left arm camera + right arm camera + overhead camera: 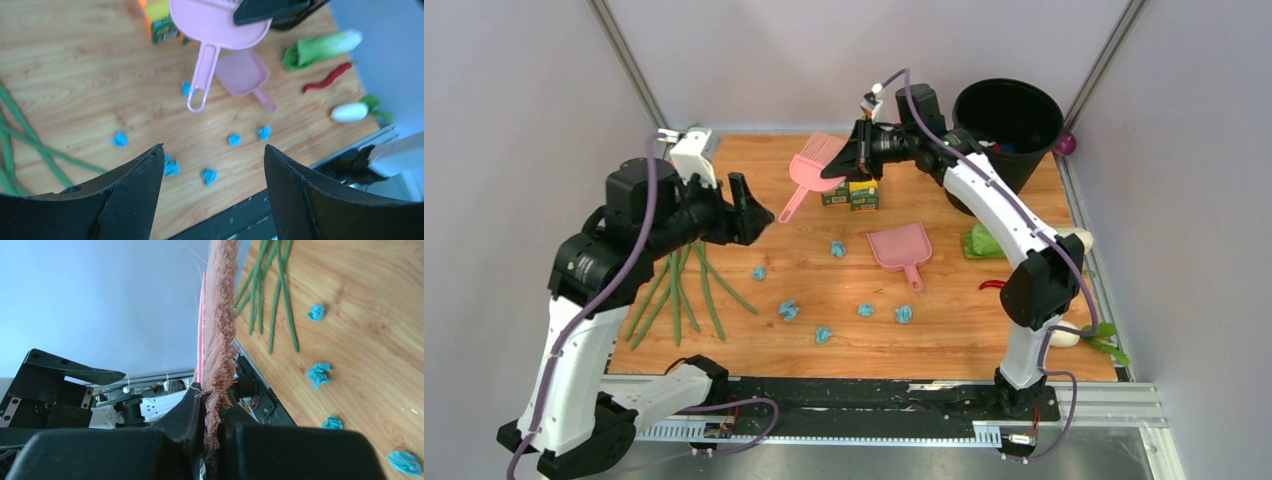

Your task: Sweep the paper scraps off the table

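Several light-blue paper scraps (789, 310) lie scattered over the middle of the wooden table (964, 335), and show again under the left wrist (209, 175) and beside the right wrist (318, 374). My right gripper (852, 160) is shut on the bristle head of a pink brush (809, 172), held above the table's far side with its handle (202, 75) hanging down. The bristles (220, 315) are pinched between the jaws of the right gripper (212, 402). My left gripper (749, 210) hovers open and holds nothing, left of the brush, fingertips (150, 165) wide apart. A pink dustpan (902, 248) lies flat right of centre.
Yellow-green boxes (852, 193) stand under the brush. A black bin (1009, 120) sits at the far right corner. Green beans (684, 285) lie on the left. Leafy greens (984, 243), a red chili (992, 285) and a white radish (1064, 335) line the right edge.
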`<state>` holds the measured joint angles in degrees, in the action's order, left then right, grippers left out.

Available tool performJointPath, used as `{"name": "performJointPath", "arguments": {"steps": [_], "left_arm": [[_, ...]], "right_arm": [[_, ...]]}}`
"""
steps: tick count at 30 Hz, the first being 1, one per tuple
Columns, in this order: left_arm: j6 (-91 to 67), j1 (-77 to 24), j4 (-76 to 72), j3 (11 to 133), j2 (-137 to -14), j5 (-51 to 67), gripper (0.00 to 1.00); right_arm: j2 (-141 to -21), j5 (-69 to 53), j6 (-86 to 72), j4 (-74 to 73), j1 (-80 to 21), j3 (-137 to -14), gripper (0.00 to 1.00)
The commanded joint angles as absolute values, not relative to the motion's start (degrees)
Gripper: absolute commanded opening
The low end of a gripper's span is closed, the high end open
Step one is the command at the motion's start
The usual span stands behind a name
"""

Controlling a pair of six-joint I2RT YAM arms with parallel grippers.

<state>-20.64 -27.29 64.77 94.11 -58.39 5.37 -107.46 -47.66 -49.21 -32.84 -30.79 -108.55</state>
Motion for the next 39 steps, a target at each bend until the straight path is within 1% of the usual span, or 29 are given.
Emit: {"name": "performJointPath", "arguments": {"steps": [1,3,5,7,9,12,15,20,25,28,32,39], "left_arm": [[-27.7,-27.4,61.3,100.4,-58.2,4.2,0.79],[-29.4,-27.3,60.1,101.4,-57.9,4.1,0.79],[-31.4,-27.2,58.7,101.8,-57.5,3.0,0.78],[-34.4,-27.3,57.1,101.3,-55.9,1.5,0.77],[-37.7,-27.3,53.8,99.7,-54.0,0.8,0.73],[-44.0,-27.3,44.3,97.4,-50.6,1.1,0.72],[-48.1,-27.3,35.6,93.6,-47.4,2.5,0.73],[-51.9,-27.3,25.9,91.1,-47.2,6.7,0.71],[-56.2,-27.2,15.9,86.8,-48.0,12.6,0.65],[-56.9,-27.3,15.7,86.7,-49.6,14.2,0.62],[-58.2,-27.3,12.0,84.3,-48.8,13.5,0.62],[-59.0,-27.3,10.6,84.8,-49.9,15.1,0.61]], "right_arm": [[-101.3,-51.0,-54.8,-26.0,-31.2,-112.4,0.00],[-99.9,-50.8,-57.2,-22.6,-31.1,-112.1,0.00],[-97.7,-51.9,-61.9,-15.7,-31.1,-109.8,0.00],[-94.9,-52.4,-68.1,-4.5,-31.1,-105.5,0.00],[-91.9,-51.1,-74.0,7.7,-31.1,-100.1,0.00],[-88.4,-48.3,-79.9,20.0,-31.0,-93.6,0.00],[-86.3,-46.1,-85.0,28.4,-31.0,-90.1,0.00],[-84.3,-42.2,-88.5,33.0,-31.0,-88.5,0.00],[-84.2,-40.5,-89.4,34.5,-31.1,-88.9,0.00],[-85.3,-40.6,-90.6,36.7,-31.1,-89.9,0.00],[-85.3,-40.1,-90.8,37.4,-31.1,-90.7,0.00],[-85.0,-40.3,-90.4,36.9,-31.1,-89.6,0.00]]}}
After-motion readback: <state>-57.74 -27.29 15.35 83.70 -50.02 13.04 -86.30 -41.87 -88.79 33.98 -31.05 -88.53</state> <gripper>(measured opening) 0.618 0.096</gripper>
